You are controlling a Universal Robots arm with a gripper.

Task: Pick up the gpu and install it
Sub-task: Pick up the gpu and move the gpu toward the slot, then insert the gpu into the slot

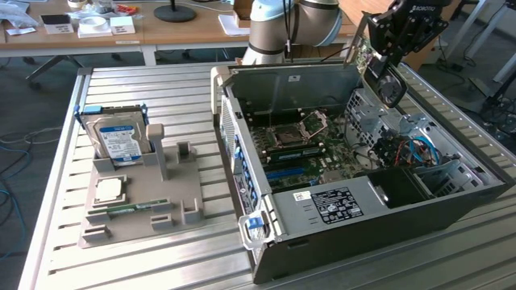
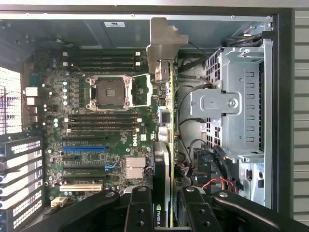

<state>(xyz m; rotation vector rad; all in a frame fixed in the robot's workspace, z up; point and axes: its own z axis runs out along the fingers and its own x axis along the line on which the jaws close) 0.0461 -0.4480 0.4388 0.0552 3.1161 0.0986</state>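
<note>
Currently end effector [image 2: 166,205] clamped on gpu [image 2: 161,164], card edge-on above motherboard [image 2: 96,121]; exterior view: 1 o'clock over open case [image 1: 363,223].

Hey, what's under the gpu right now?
Held by the gripper, the gpu hangs over the motherboard, beside the empty CPU socket. The strip directly beneath the card is covered.

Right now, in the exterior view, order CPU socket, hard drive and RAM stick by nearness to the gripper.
1. CPU socket, in the case, closest to the gripper.
2. Hard drive, upright, exterior view's left.
3. RAM stick, flat on the holder, nearer the camera.
</note>
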